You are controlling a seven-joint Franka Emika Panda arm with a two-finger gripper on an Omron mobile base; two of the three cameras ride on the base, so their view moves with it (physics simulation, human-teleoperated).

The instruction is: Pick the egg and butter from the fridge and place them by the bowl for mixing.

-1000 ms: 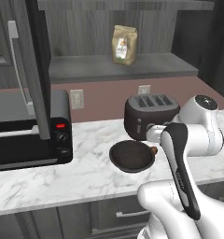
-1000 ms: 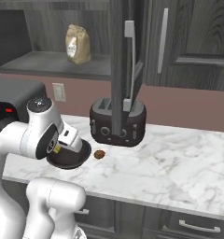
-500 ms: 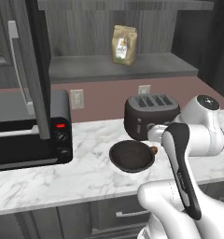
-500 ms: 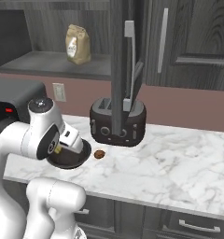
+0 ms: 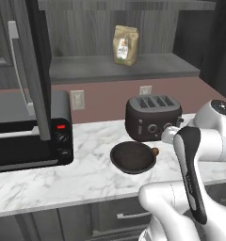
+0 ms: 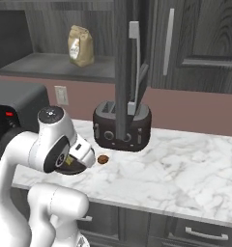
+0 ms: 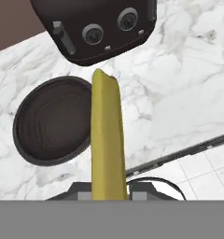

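end effector [image 7: 109, 196]: closed on the butter [image 7: 107, 140], stick pointing away from the hand
butter: above the counter [image 7: 179, 93], beside the bowl [image 7: 55, 121]
egg [image 5: 155, 152]: on counter, just beside bowl
toaster [image 5: 152, 116]: behind bowl

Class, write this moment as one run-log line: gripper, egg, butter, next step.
gripper: shut on butter | egg: on counter beside bowl | butter: above counter, by bowl | next: likely set butter down
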